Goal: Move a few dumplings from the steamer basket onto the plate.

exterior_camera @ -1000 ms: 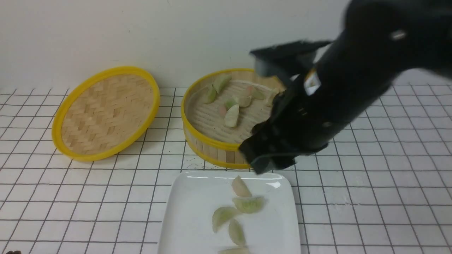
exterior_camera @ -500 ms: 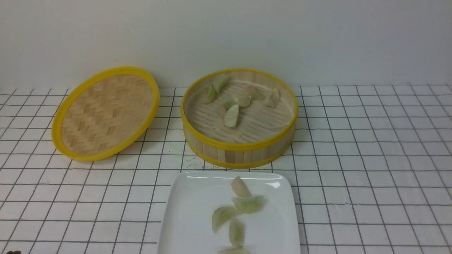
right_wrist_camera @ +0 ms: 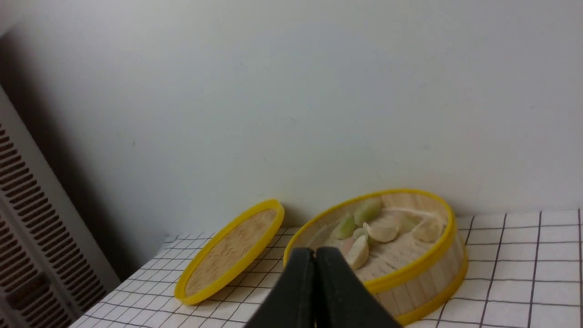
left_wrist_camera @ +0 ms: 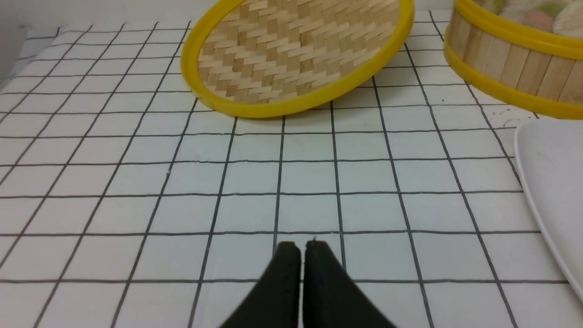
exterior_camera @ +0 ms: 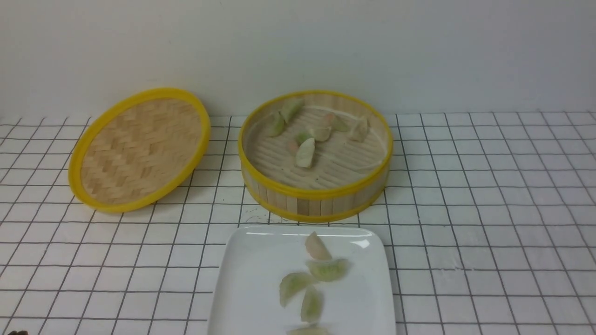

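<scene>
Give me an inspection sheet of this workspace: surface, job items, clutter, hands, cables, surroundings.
Surface: white grid-lined table, a few dark specks near the basket.
Steamer basket: upright, open, several dumplings inside.
Plate: in front of the basket, five dumplings on it, one cut off by the frame edge.
Clutter: woven lid lying tilted, left of the basket.
Left hand: shut, empty, above bare table.
Right hand: shut, empty, raised.
Cables: nothing seen.
Surroundings: plain wall; slatted panel at one side.

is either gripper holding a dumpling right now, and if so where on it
Nothing is held. The left gripper and the right gripper both have their jaws shut together with nothing between them.
</scene>
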Robot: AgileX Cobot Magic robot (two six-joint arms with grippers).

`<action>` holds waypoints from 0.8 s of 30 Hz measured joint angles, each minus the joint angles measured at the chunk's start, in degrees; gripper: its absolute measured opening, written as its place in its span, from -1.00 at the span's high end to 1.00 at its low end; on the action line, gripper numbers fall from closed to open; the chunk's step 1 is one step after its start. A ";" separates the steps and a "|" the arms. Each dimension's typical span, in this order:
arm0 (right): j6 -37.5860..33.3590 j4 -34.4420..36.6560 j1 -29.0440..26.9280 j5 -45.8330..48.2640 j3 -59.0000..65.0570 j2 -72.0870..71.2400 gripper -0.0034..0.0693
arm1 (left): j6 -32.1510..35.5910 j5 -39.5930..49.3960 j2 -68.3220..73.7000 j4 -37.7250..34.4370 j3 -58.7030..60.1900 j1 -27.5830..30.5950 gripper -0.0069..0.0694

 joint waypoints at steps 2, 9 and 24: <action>0.24 -0.49 0.00 -0.42 0.00 0.09 0.94 | 0.00 0.00 0.00 0.00 0.00 0.00 0.83; -0.31 -5.84 0.00 -5.40 0.00 0.09 0.94 | 0.00 0.00 0.00 0.00 0.00 0.00 0.83; -52.22 35.77 0.00 -10.76 0.56 0.09 0.94 | 0.00 0.00 0.00 0.00 0.00 0.05 0.83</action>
